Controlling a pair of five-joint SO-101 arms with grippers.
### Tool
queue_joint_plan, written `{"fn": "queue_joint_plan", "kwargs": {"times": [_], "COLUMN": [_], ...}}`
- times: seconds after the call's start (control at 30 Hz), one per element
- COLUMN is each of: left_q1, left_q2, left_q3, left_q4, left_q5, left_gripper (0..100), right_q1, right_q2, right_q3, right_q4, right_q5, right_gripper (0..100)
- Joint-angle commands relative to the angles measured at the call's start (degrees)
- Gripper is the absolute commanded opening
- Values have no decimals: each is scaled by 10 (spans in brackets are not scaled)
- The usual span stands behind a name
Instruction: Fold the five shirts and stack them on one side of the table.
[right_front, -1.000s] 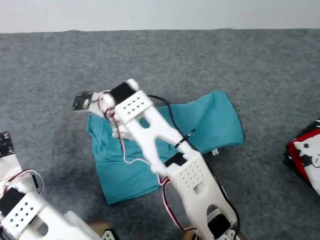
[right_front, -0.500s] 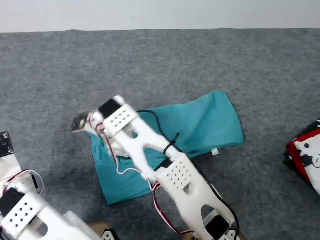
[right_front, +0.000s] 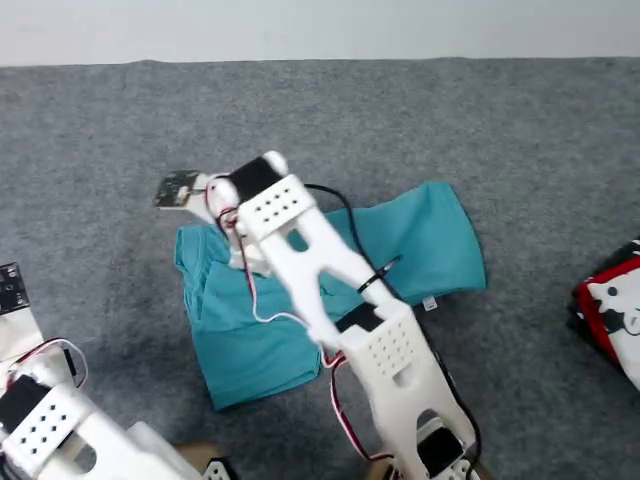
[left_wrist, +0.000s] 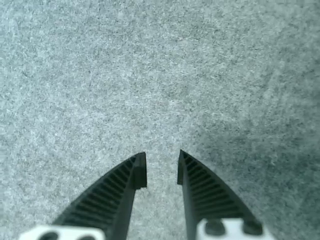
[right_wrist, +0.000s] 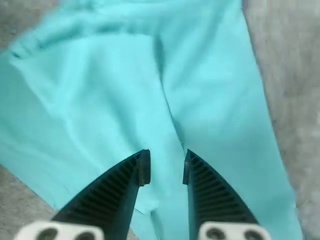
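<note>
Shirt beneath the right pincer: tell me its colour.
Plain teal shirt, best in the right wrist view.

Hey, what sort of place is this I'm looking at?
Probably a robotics test bench for cloth folding. A white plastic right arm reaches over a crumpled teal fabric shirt, a matching left arm sits beside it, and both stand on a grey felt-covered table.

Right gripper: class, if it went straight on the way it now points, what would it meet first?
Most likely the teal shirt, spread directly ahead of the open right gripper; how close it lies is unclear.
</note>
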Motion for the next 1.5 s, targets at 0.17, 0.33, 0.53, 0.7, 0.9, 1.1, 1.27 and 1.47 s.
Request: {"fn": "queue_joint_plan", "kwargs": {"times": [0.17,0.33,0.53,0.7,0.9,1.1,1.27,1.47], "left_q1": [4,4,4,4,4,1,0,0], "left_q2": [-10,-10,-10,-8,-8,-10,-10,-11], "left_q3": [-6,-6,-6,-6,-5,-5,-4,-4], "left_q4": [-10,-10,-10,-10,-9,-7,-7,-7], "left_q5": [-2,-2,-2,-2,-1,-1,-1,-1], "left_gripper": [115,115,115,115,115,115,115,115], "right_q1": [55,67,44,36,73,115,106,85], "right_q2": [-38,-58,-175,-278,-332,-282,-226,-189], "right_q3": [107,143,240,357,437,438,438,468], "right_q4": [22,24,22,20,-37,-108,-103,-95], "right_q5": [-5,-6,-4,-3,-2,13,4,2], "right_gripper": [132,72,102,111,109,107,106,69]}}
